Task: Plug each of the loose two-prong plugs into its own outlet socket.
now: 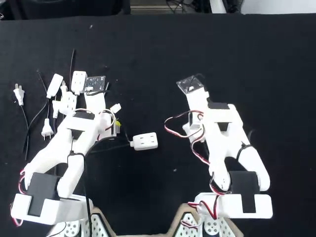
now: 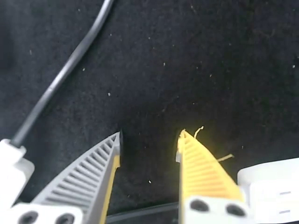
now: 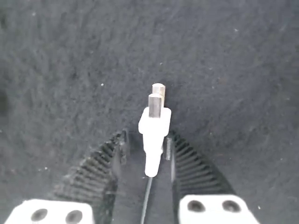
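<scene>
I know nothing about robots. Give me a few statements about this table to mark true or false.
1. The right tool grips a white two-prong plug. True.
2. The left tool grips a plug too. False: it is open over bare black cloth.
3. The outlet socket between the arms has a plug in it. False: nothing is plugged into it.
4. The held plug's prongs point away from the tool. True.

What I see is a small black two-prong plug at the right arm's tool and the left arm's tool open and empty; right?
Not quite. The small two-prong plug at the right arm's tool is white plastic with metal prongs, not black; the right wrist view shows it. The left arm's tool is indeed open and empty.
</scene>
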